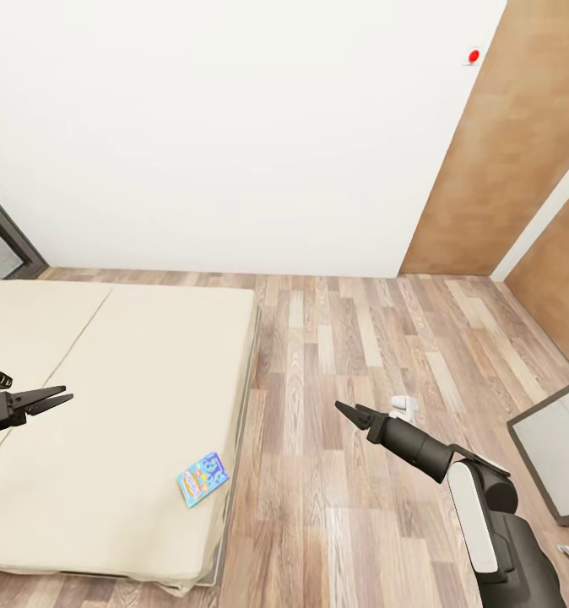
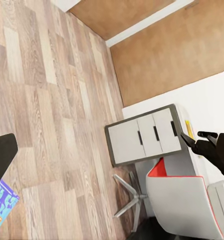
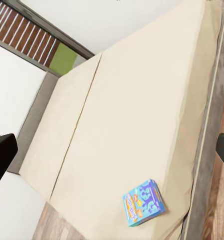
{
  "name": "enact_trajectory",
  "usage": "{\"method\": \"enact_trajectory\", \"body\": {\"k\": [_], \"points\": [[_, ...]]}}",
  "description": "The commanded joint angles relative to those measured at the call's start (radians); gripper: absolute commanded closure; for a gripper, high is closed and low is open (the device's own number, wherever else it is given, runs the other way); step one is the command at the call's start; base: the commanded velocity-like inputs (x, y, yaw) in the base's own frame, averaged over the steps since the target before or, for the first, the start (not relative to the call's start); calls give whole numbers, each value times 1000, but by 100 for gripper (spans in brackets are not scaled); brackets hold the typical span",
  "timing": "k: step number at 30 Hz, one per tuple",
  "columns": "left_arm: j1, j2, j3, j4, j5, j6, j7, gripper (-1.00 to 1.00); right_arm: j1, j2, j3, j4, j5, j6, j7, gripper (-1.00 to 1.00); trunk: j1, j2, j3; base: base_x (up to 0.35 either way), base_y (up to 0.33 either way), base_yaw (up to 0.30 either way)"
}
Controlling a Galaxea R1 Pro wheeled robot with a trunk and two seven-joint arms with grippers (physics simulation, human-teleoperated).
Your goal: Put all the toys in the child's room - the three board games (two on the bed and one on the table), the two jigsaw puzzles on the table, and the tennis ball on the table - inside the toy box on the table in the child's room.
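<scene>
One board game: a blue board game [image 1: 203, 478] with yellow cartoon print lies flat on the bed [image 1: 107, 405], close to its foot-end corner and near the edge that faces the floor; my right wrist view shows it too [image 3: 144, 202], and a corner of it peeks into my left wrist view [image 2: 2, 207].
Bed: long and low with a plain cream cover, a seam running along its length, and a grey frame edge along its side.
Left claw: my left claw [image 1: 55, 399] hangs over the bed cover, well apart from the board game; its fingers lie wide apart, open, and hold nothing.
Right claw: my right claw [image 1: 352, 413] hangs over the wood-plank floor [image 1: 360, 355], beside the bed and well apart from the game; its tips are wide apart and grip nothing.
Cabinet: a grey cabinet [image 2: 144, 135] with dark handles stands on the floor to my right; my head view catches its corner [image 1: 555, 456].
Chair: a grey chair [image 2: 184, 200] with a red inner edge and a star base stands just beside the cabinet.
Wall: white, with a small red dot [image 1: 474, 57] high up next to a brown panel [image 1: 504, 160].
Window: a dark-framed window [image 1: 2, 241] sits at the head end of the bed.
</scene>
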Motion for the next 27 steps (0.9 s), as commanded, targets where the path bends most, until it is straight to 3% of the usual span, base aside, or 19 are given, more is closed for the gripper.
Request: {"method": "enact_trajectory", "body": {"k": [1, 27], "points": [[-1, 0, -1, 0, 0, 11, -4, -100, -1, 1, -2, 0, -1, 6, 4, -100, 1, -2, 0, 0, 0, 0], [-1, -3, -2, 0, 0, 11, -4, -100, -1, 1, -2, 0, -2, 6, 3, -100, 1, -2, 43, 0, 0, 57]]}}
